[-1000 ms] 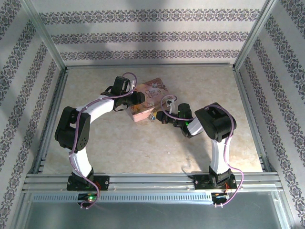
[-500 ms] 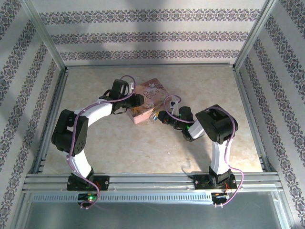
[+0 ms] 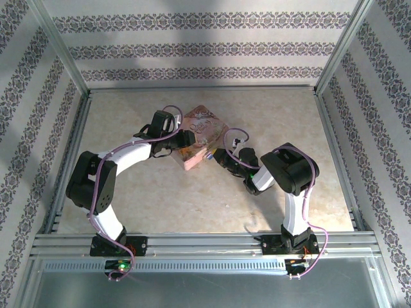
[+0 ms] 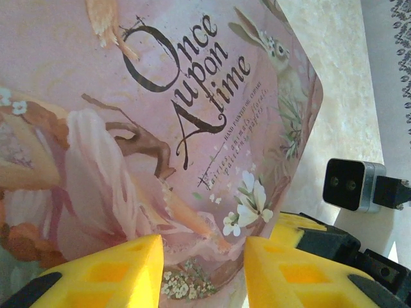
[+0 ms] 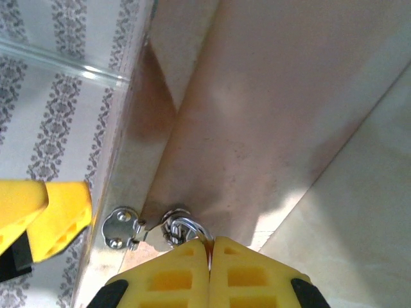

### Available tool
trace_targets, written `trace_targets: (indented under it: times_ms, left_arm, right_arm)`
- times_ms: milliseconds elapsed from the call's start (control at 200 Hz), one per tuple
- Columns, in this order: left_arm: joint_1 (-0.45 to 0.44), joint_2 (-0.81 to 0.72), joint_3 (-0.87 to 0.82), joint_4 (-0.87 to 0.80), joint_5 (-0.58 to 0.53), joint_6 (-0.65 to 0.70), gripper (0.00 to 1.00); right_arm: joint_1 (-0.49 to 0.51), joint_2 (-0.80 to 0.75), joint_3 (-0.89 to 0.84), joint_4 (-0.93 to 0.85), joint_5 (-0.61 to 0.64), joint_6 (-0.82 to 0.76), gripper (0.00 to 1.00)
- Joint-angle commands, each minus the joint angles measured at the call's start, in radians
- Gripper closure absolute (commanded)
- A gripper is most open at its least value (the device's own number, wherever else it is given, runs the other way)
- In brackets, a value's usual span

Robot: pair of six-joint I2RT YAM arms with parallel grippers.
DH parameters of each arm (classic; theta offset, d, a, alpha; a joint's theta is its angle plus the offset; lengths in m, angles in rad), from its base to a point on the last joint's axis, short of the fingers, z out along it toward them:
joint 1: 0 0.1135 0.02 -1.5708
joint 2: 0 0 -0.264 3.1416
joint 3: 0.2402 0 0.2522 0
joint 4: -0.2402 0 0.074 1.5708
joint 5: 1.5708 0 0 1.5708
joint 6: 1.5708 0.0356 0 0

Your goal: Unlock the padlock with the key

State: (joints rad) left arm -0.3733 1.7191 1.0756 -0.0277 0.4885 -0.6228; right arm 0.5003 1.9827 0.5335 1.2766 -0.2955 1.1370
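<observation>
From above we see the beige table (image 3: 160, 192) with the pink tin box (image 3: 205, 125) lying turned like a diamond near its middle, an arm reaching in to it from each side. The left wrist view makes the lid's print legible where the overhead view blurs it: "Once Upon a time", with a rabbit and flowers. In that view the left gripper (image 4: 202, 273) has its yellow fingers (image 4: 122, 273) standing apart over the lid's near edge, and we cannot tell whether they press on the tin. The same view catches a small camera (image 4: 352, 185) on the right arm, just off the tin's right edge.

The right wrist view looks along the tin's plain side wall, which from above is a thin strip. It shows the right gripper (image 5: 209, 245) with its fingers pressed together and their tips at the wall's base. Just left of them a small silvery hasp (image 5: 121, 228) is fixed to the tin.

The padlock (image 5: 183, 226) sits beside that hasp, touching the fingertips. We see only its silvery loop, since the fingers cover the body. The loop arches away from the fingertips toward the wall, so its long axis runs roughly in line with the fingers. From above the lock is a speck midway along the tin's near right side, too small to read its direction
</observation>
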Motion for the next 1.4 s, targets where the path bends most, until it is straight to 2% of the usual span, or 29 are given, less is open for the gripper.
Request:
trace_targets:
  times_ms: [0,290,685,925,1219,1394]
  left_arm:
    - [-0.032,0.008,-0.044,-0.096,0.012,-0.031,0.62]
    - [-0.032,-0.002,-0.032,-0.101,0.013,-0.024,0.55]
    - [-0.014,-0.079,-0.030,-0.092,-0.008,-0.007,0.47]
    - [0.027,-0.195,-0.065,-0.088,-0.057,0.025,0.43]
    - [0.087,-0.336,-0.152,-0.067,-0.111,0.060,0.37]
    - [0.121,-0.409,-0.212,-0.056,-0.172,0.092,0.35]
  right_arm:
    - [0.015,-0.028,0.009,0.082,0.087,0.069,1.00]
    - [0.020,-0.063,-0.014,0.047,0.169,0.068,1.00]
    - [-0.011,-0.207,-0.072,-0.088,0.172,-0.056,1.00]
    - [-0.025,-0.367,-0.090,-0.263,0.164,-0.173,1.00]
    - [-0.031,-0.546,-0.054,-0.528,0.090,-0.303,1.00]
    - [-0.025,-0.650,-0.012,-0.741,0.061,-0.416,1.00]
